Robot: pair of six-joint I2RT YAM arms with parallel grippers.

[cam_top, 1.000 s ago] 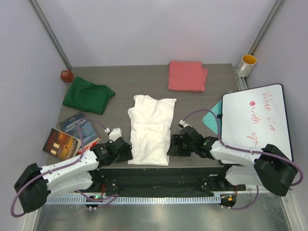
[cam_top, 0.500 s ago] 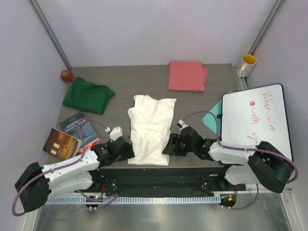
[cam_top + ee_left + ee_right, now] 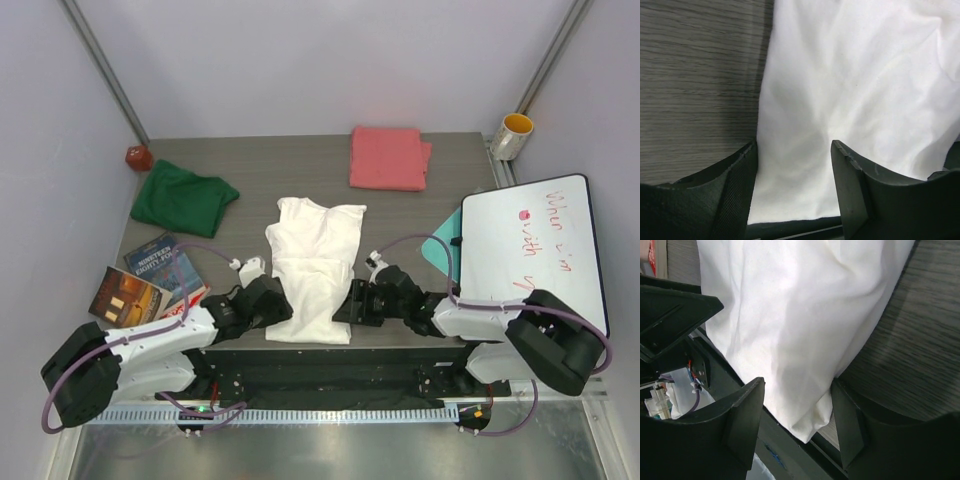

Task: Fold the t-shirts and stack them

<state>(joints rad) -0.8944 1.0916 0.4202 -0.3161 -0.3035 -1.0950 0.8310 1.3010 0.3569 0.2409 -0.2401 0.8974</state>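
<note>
At the near edge of the table (image 3: 250,190), left gripper (image 3: 268,300) sits jaws spread over the left hem corner of the white t-shirt (image 3: 312,265), right gripper (image 3: 357,303) likewise spread on its right corner, so uneven bites or a single-layer grab would likely skew the fold or drag it off.

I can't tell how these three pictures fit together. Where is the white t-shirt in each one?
Top external: white t-shirt at centre, toward the near edge.
Left wrist: fills the middle and right.
Right wrist: fills the upper left and middle.
Shared landmark: grey wood-grain table beside the shirt.
</note>
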